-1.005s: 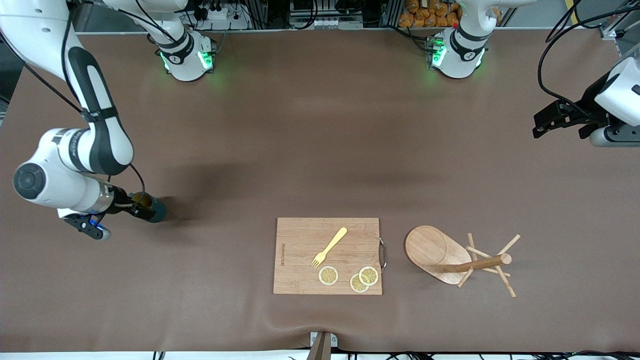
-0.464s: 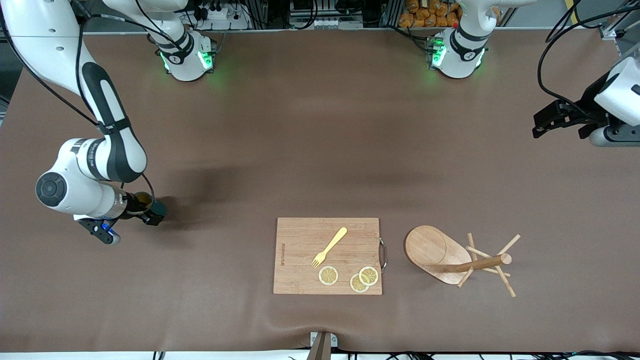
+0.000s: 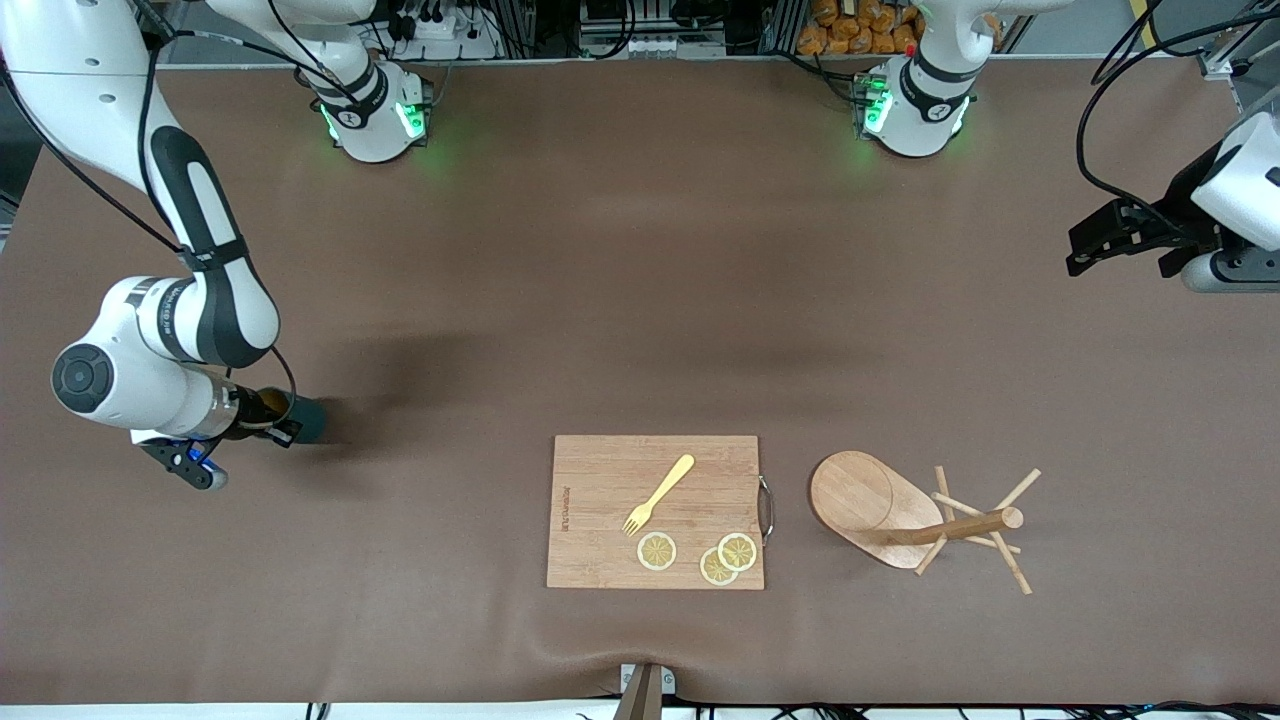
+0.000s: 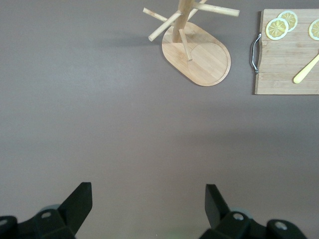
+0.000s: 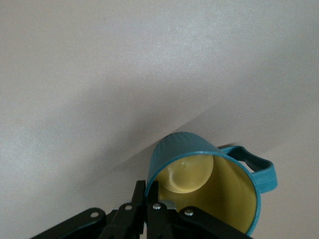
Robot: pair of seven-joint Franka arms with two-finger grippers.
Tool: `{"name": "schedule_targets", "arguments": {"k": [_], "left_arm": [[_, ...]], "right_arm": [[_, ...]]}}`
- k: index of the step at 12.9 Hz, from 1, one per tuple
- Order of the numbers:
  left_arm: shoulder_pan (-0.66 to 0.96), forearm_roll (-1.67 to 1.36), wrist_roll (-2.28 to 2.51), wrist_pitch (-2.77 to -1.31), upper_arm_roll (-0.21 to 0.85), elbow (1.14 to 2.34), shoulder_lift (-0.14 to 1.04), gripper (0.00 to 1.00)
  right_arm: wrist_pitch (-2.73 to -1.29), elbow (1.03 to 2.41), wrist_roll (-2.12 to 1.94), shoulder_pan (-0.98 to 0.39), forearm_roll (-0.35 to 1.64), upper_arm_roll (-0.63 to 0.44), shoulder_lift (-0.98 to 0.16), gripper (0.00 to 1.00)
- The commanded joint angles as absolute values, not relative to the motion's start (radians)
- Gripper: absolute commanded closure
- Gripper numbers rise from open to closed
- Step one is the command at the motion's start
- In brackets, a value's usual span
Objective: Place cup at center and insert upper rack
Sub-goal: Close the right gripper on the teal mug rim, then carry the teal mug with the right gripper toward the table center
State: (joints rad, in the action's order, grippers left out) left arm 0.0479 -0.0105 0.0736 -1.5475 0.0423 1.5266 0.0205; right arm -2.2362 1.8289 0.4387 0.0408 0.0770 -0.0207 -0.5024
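While the right gripper [image 3: 283, 425] pinches the cup [image 3: 305, 420] rim at the table's end, the upper rack [image 3: 915, 520] stands upright; left gripper [image 3: 1100, 243] waits open.

Ribbed teal ceramic cup [image 5: 199, 169] was mustard-yellow inside. Pale wooden mug tree [image 3: 905, 515] and board [image 3: 600, 520] showed grain; plastic fork [image 3: 659, 494] was yellow.

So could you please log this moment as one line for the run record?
right gripper: shut on cup rim, toward right arm's end | left gripper: open, waiting | upper rack: upright beside cutting board
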Motion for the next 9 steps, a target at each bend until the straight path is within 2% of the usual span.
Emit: {"name": "schedule_targets", "arguments": {"k": [1,4,6,9], "left_arm": [[0.037,-0.002,0.051,-1.537,0.046,1.517,0.017,0.00],[0.046,-0.002,0.054,-1.531,0.048,1.519,0.014,0.00],[0.045,-0.002,0.081,-1.499,0.092,1.520,0.006,0.00],[0.037,-0.008,0.081,-1.538,0.091,1.520,0.011,0.00]], "right_arm": [[-2.229,1.812,0.439,0.037,0.086,-0.012,-0.511,1.00],[-2.117,1.767,0.596,-0.033,0.086,-0.008,-0.477,1.00],[-2.045,1.718,0.746,-0.090,0.086,0.021,-0.460,1.00],[-1.987,1.651,0.963,-0.197,0.083,0.052,-0.446,1.00]]}}
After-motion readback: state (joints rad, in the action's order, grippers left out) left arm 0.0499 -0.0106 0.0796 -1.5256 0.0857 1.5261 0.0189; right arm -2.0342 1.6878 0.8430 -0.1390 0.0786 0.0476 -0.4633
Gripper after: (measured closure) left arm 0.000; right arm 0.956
